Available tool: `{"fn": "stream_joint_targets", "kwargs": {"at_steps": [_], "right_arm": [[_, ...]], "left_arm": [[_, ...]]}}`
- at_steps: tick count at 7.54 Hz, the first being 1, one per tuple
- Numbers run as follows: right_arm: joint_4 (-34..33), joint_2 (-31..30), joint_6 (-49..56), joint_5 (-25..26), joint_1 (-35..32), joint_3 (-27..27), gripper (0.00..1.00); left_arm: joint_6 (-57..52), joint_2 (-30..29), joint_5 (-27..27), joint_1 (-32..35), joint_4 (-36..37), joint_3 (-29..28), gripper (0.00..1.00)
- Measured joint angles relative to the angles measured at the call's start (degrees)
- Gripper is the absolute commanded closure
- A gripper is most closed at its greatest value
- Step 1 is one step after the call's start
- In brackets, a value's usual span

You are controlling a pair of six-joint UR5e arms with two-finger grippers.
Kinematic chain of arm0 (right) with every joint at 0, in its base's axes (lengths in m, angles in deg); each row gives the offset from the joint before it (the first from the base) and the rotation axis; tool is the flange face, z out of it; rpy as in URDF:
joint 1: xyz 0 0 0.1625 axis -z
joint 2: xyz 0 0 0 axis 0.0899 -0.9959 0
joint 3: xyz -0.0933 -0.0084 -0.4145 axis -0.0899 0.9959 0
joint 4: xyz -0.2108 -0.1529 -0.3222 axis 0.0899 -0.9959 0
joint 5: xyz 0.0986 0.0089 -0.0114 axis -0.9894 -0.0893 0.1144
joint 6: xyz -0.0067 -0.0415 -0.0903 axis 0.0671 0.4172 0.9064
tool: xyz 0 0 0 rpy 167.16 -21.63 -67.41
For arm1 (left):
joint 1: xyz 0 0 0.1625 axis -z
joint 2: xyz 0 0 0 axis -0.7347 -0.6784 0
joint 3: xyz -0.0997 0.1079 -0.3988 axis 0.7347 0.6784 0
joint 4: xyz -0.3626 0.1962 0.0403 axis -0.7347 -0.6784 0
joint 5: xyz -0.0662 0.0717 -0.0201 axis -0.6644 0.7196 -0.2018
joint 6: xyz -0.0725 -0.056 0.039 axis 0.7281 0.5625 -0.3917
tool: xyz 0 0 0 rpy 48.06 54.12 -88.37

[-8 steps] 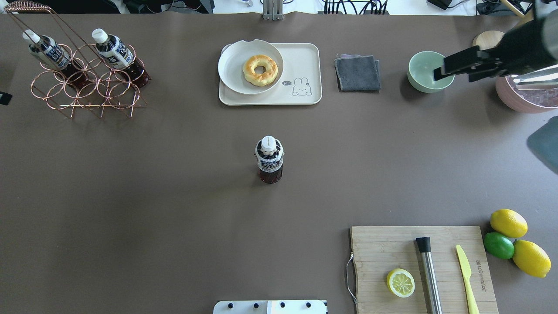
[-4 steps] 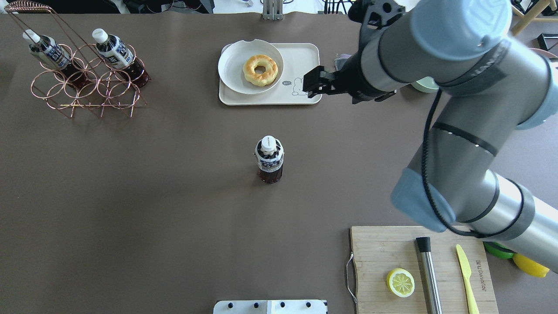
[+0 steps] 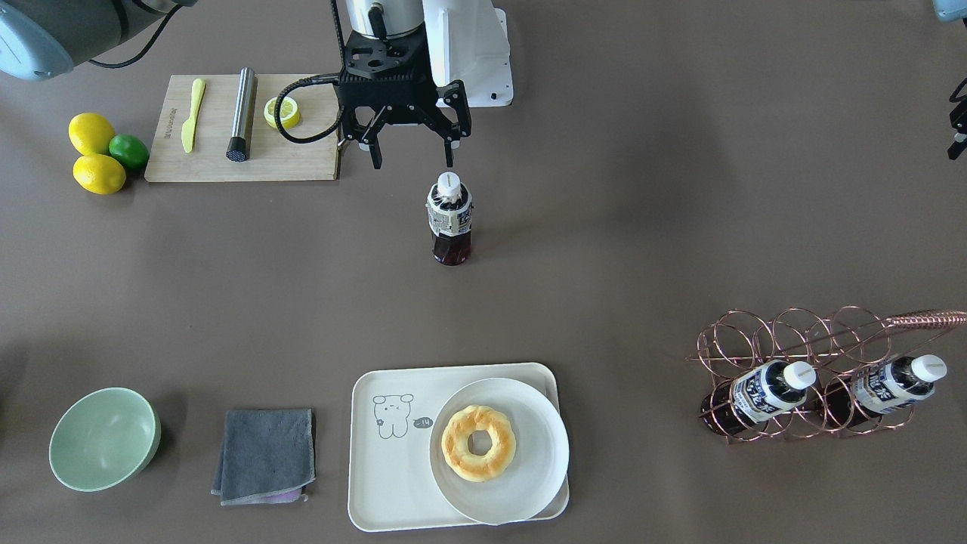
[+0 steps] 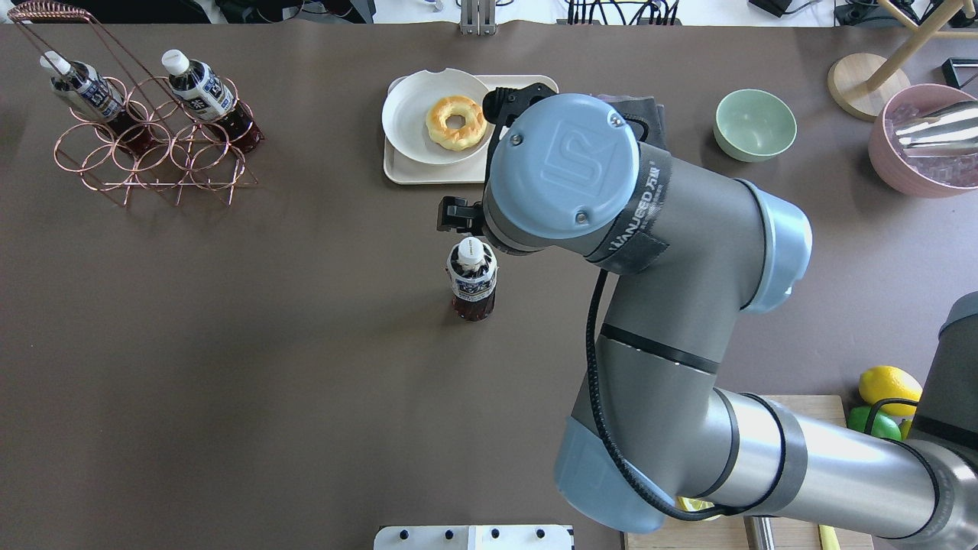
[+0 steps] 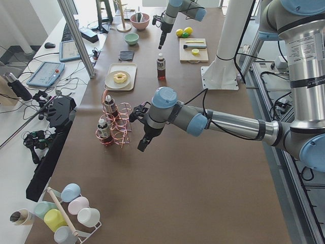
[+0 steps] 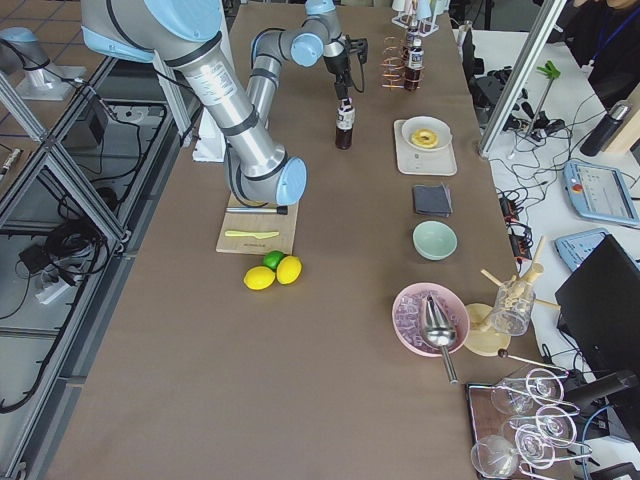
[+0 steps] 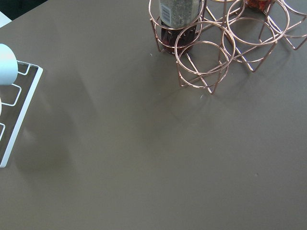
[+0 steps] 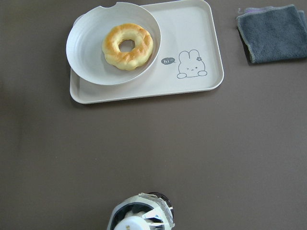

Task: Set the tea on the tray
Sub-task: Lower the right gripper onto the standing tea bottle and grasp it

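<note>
The tea (image 5: 161, 67) is seen upright on the brown table (image 5: 203, 193), near the cream tray (image 5: 130, 68), on which a plate (image 5: 111, 82) with a doughnut (image 5: 120, 77) is set; the right gripper (image 5: 161, 46), at the far arm's end, is held just above the cap; the left gripper (image 5: 142, 146), on the near arm, is hung beside a copper rack (image 5: 121, 131), in which two alike bottles (image 5: 108, 105) are stood; both grippers are open and empty.
</note>
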Motion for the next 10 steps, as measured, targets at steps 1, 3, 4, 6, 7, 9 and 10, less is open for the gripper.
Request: {"fn": "stream_joint_targets", "kwargs": {"at_steps": [1,3,4,6,7,9,10], "right_arm": [[-1.0,1.2,-0.8,1.5,1.4,1.4,0.03],[-1.6,2.8,-2.1,4.4,4.3,3.6,0.08],[-1.6,3.5,-2.3,5.1,5.0,4.7,0.10],[-1.3,4.1,-2.3,6.3,5.4,6.3,0.12],[-1.0,4.1,-2.2,7.0,5.5,6.8,0.13],[2.2,4.0,-2.2,8.2,5.5,8.7,0.15],[4.2,3.8,-2.3,8.6,5.4,9.7,0.19]], "left_arm": [[0.0,0.6,-0.5,0.6,-0.4,-0.1,0.02],[-0.1,1.4,-0.8,1.5,-1.1,-0.3,0.02],[-0.1,1.9,-0.9,1.8,-1.6,-0.3,0.02],[-0.1,2.3,-0.9,2.2,-2.0,-0.3,0.02],[-0.1,2.4,-0.9,2.2,-2.0,-0.3,0.02],[-0.1,2.4,-0.9,2.2,-2.0,-0.2,0.02],[-0.1,2.4,-0.9,2.2,-2.0,-0.2,0.02]]}}
